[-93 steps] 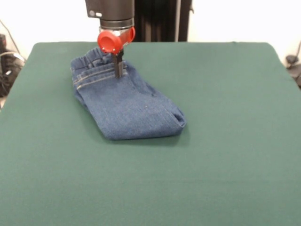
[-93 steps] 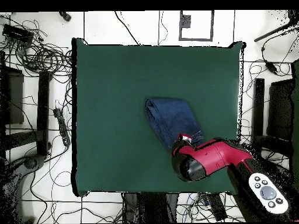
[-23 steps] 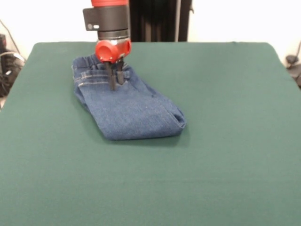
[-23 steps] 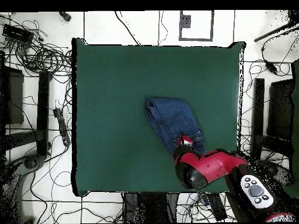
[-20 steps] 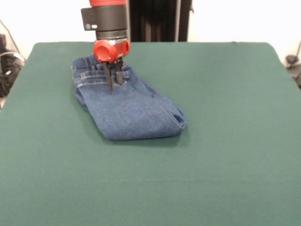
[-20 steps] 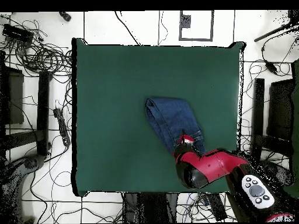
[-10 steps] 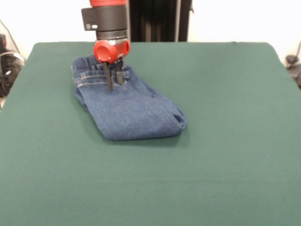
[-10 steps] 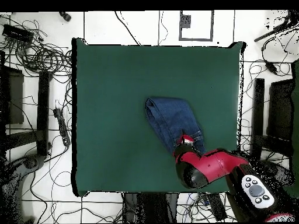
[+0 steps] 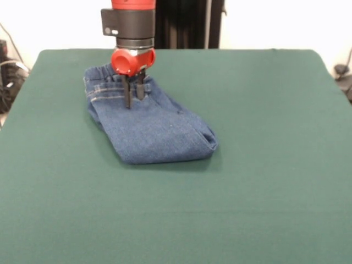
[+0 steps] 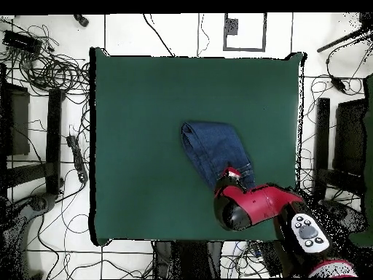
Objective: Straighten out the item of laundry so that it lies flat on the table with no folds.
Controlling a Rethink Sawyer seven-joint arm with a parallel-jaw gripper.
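Small pair of medium-blue denim jeans (image 9: 148, 124) lies folded over on itself on the dark green felt-topped table (image 9: 264, 165), waistband end toward the robot side, doubled fold end toward the table's middle. From across the table it sits left of centre; from overhead, right of centre near the robot-side edge (image 10: 218, 149). Red-and-black arm's gripper (image 9: 133, 99) stands upright over the waistband area, two thin black fingers (image 9: 128, 94) parted a little, tips down at or just into the denim just below the gathered elastic; nothing looks clamped, whether the tips actually touch cloth I can't tell. Overhead the red wrist hides the tips. Step in hand looks like taking a pinch near the waist. To do it well: catch only the top layer, close firmly, lift just enough to clear the lower layer, then carry it over and past the fold so the legs unroll flat. Grabbing both layers would just slide the whole bundle.
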